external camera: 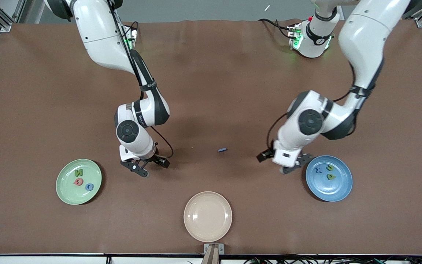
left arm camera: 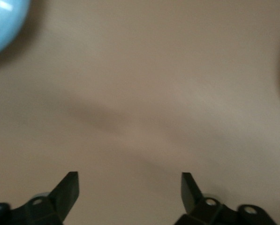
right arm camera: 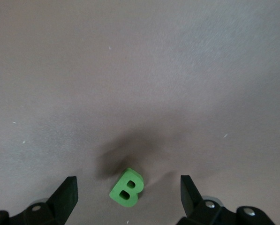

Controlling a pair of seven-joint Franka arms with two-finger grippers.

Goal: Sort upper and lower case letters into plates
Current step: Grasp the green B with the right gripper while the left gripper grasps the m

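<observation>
White glossy arm shells, black joint caps & cables, black hand fingers [right arm camera: 64,197], green base LEDs

Counted: 3 plates — pale green plate [external camera: 61,183], blue plate [external camera: 343,190], cream-beige plate [external camera: 207,216]; 8 letters, 3 per coloured plate, 2 loose; 2 grippers.

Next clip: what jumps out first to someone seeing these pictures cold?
Two white arms hang low over the brown table, each tool open: the right tool over a green letter B, the left tool beside the blue plate. Three letters lie in the green plate, three in the blue; one small blue letter lies loose between the arms.
</observation>
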